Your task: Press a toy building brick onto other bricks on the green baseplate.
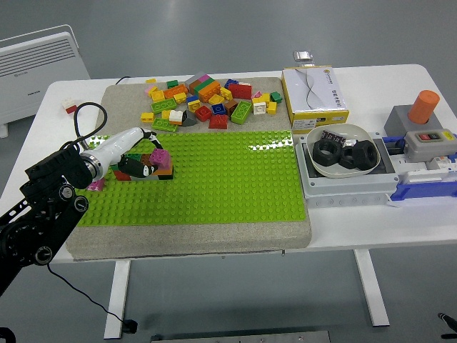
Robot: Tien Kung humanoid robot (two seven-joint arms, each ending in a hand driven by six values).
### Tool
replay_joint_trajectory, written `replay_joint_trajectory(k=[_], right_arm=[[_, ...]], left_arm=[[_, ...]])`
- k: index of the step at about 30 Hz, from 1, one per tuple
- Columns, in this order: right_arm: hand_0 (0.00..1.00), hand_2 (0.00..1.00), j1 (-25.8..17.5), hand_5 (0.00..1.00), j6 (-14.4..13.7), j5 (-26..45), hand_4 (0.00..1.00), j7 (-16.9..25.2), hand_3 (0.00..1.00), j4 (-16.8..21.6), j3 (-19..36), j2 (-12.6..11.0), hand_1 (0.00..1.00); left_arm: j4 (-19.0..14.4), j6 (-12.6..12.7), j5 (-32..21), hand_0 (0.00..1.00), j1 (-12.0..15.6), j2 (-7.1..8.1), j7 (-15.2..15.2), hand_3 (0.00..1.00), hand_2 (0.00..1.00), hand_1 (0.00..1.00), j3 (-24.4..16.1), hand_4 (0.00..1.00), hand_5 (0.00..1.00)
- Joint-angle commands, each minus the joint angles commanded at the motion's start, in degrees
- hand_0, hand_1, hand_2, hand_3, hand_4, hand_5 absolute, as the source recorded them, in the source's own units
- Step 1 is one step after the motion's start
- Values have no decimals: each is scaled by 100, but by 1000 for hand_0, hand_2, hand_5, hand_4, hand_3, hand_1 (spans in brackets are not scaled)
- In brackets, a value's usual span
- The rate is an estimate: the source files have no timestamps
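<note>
The green baseplate (214, 182) lies on a grey mat in the middle of the table. At its left end stands a small cluster of bricks (146, 169): red, orange and black ones, with a magenta brick (161, 158) on top. My left hand (146, 158) comes in from the left with a white forearm and its dark fingers curled over the magenta brick, pressing on the cluster. A loose magenta brick (95, 185) lies on the plate's left edge. The tip of my right hand shows at the lower right corner.
A pile of loose coloured bricks (207, 103) lies on the mat behind the baseplate. A yellow-and-white box (314, 89), a white bowl with black rings (343, 150) in a grey tray and a button box with an orange knob (425, 118) stand at the right.
</note>
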Motion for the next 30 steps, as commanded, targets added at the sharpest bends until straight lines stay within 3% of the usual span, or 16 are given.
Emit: replay_joint_trajectory(k=[30], right_arm=[[676,661,1,900,-1,0,730,-16,684,16,0,1,621]], left_arm=[[-19,-90,-17,936,-22,7,4,680,945,969,-2,676,12]])
